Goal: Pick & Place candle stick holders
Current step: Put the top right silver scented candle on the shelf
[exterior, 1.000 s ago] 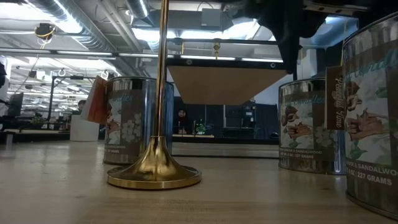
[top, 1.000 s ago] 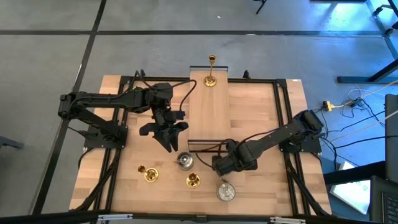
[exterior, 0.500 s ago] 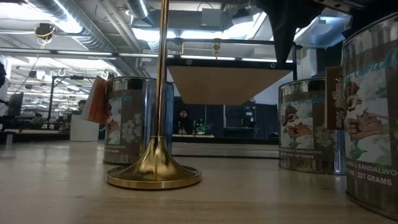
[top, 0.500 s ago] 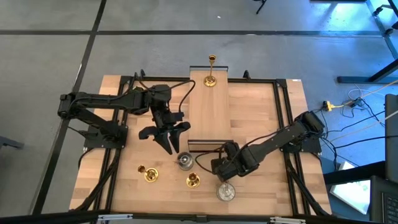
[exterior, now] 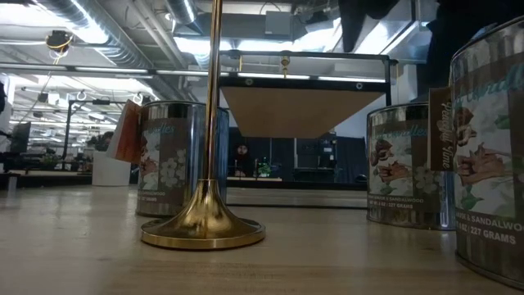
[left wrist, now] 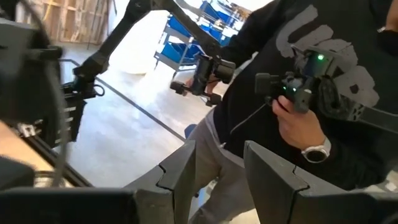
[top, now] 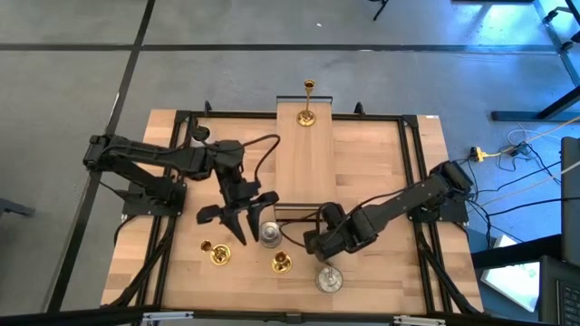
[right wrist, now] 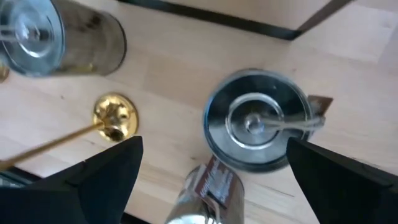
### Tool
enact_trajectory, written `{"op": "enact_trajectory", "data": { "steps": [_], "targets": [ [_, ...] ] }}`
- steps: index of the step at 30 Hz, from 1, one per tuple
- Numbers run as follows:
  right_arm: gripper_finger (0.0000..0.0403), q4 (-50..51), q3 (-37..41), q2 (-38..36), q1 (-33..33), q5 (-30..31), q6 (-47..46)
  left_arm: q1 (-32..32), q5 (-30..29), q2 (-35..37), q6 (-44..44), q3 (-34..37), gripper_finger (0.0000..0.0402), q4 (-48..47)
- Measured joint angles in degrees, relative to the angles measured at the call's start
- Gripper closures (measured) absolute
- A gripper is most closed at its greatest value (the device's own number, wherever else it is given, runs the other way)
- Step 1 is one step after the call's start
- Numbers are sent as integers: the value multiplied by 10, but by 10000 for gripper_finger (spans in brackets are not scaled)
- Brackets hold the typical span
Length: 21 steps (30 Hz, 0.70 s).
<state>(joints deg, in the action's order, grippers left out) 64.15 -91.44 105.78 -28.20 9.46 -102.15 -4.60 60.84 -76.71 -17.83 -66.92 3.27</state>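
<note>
Candle stick holders and candle tins stand near the table's near edge. Two brass-gold ones [top: 217, 254] [top: 282, 263] and two squat silver tins [top: 270, 234] [top: 329, 279] show from above. A third gold one [top: 308, 116] stands on the raised wooden board [top: 304, 163]. My left gripper [top: 237, 219] is open and empty, just left of the silver tin beside it. My right gripper [top: 314, 246] is open and empty above the near tins. Its wrist view [right wrist: 212, 149] shows silver tins [right wrist: 258, 121] and a gold base [right wrist: 113, 117] below.
The raised board ends just behind the holders, and the black frame rails [top: 412, 163] run along the table's sides. In the low view a gold holder [exterior: 205, 221] and silver tins [exterior: 176, 160] [exterior: 409, 168] stand close together. A person's hand [left wrist: 298, 118] with a controller shows beyond the table.
My left gripper has moved toward the table's near edge, closer to the silver tin by the board's end, staying open. My right gripper has risen a little, over the tins. The holders have stayed in place.
</note>
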Motion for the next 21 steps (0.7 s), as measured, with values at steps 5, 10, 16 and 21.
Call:
{"op": "enact_trajectory", "data": {
  "steps": [5, 10, 16, 21],
  "targets": [
    [3, 1, 0, 0, 8, 0, -20, -2, -3, 0, -3, 0, 271, 0],
    [3, 5, 0, 0, 13, -4, -38, -2, -3, 0, -4, 0, 271, -5],
    [3, 4, 0, 0, 12, -3, -38, -2, -2, 0, -4, 0, 271, -9],
    [3, 4, 0, 0, 6, 9, -28, -2, 3, 0, 11, 0, 271, -42]
  ]
}}
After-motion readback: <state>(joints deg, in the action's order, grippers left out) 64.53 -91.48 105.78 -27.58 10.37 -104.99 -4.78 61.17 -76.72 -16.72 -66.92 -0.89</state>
